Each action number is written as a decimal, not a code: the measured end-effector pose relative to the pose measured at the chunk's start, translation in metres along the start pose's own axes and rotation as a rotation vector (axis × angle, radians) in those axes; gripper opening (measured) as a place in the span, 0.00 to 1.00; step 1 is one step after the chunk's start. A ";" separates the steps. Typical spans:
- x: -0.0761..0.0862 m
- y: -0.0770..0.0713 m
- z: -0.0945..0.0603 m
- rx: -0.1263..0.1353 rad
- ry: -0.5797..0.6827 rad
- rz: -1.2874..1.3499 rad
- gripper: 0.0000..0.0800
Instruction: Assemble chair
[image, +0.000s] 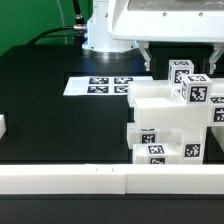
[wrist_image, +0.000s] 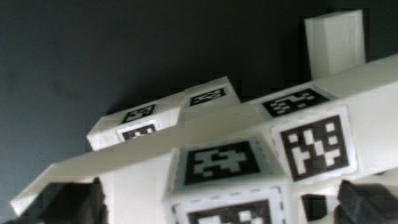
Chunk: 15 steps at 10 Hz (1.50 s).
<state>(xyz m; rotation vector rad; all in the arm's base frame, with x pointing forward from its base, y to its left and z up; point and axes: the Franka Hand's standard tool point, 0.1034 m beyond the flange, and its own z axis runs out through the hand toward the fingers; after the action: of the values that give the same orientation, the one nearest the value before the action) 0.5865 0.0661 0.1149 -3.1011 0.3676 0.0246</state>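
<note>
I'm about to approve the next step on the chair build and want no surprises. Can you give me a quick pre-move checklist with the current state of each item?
1. Hand open: ok, the fingers stand wide apart.
2. Hand empty: ok, a tagged block is between the fingers in both views, but not gripped.
3. Hand over the chair: ok, it hangs just above the tagged blocks at the top.
4. Hand clear of the chair: cannot tell, the fingertips look very near the parts in the wrist view.
5. Marker board unobstructed: no, it lies flat on the table, but the chair parts hide part of its right side.
6. Chair parts fully seated in each other: cannot tell, the joints are hidden.
</note>
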 end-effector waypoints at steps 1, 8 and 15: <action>0.000 0.001 0.000 -0.009 0.001 -0.075 0.81; 0.000 0.001 0.000 -0.018 0.002 -0.090 0.36; 0.000 0.000 0.000 -0.016 0.006 0.344 0.36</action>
<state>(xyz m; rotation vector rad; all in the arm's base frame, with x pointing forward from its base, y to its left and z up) 0.5863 0.0659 0.1146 -3.0110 0.8989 0.0235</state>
